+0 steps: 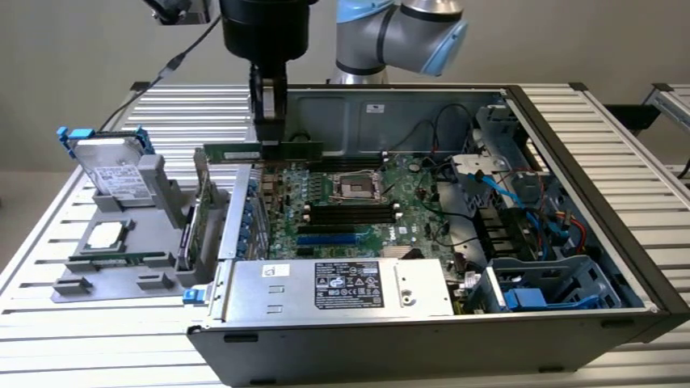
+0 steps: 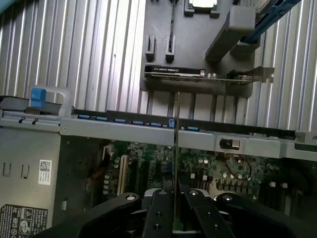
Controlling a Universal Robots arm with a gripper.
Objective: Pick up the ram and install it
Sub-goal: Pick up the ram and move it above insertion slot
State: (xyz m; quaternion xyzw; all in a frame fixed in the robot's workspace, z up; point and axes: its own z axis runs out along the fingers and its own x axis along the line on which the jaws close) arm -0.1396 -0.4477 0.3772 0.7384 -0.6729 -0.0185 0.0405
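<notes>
Your gripper (image 1: pixel 270 131) is clamped on the ram (image 1: pixel 239 151), carried level above the open case's (image 1: pixel 603 267) wall at the exterior view's left (a narrow pinch mid-stick), so any tilt could jam it against the black slots (image 1: pixel 347 213).

1. The exterior camera stands off my arm, raised, looking steeply down over the worktop (image 1: pixel 65 323) at the open computer case (image 1: pixel 431 352), with the grey parts holder (image 1: pixel 119 242) toward 9 o'clock.
2. My wrist camera looks down past my pincer (image 2: pixel 176 198), close above the motherboard (image 2: pixel 223 168).
3. Both views share the motherboard, computer case and parts holder.
</notes>
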